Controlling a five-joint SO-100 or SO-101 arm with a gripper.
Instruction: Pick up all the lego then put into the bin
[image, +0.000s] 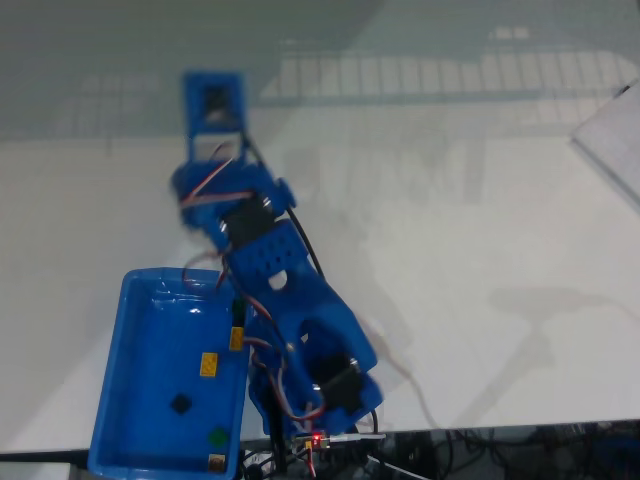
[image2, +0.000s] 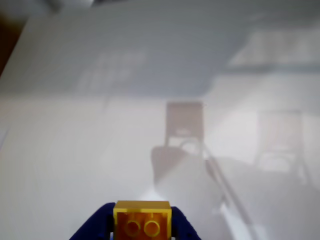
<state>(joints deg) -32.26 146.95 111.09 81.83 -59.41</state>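
Bright, diffuse | both views soft, blurred | glare and reflections on table (image: 480, 250)

Blue arm (image: 285, 300) rising from its base at the table's near edge in the fixed view, reaching away and leftward, gripper (image2: 142, 225) in the wrist view clamped on a yellow-orange brick (image2: 142, 220), fingertips flanking it

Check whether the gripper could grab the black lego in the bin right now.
Probably not yet: the gripper clamps a yellow lego. The black lego lies uncovered in the bin.
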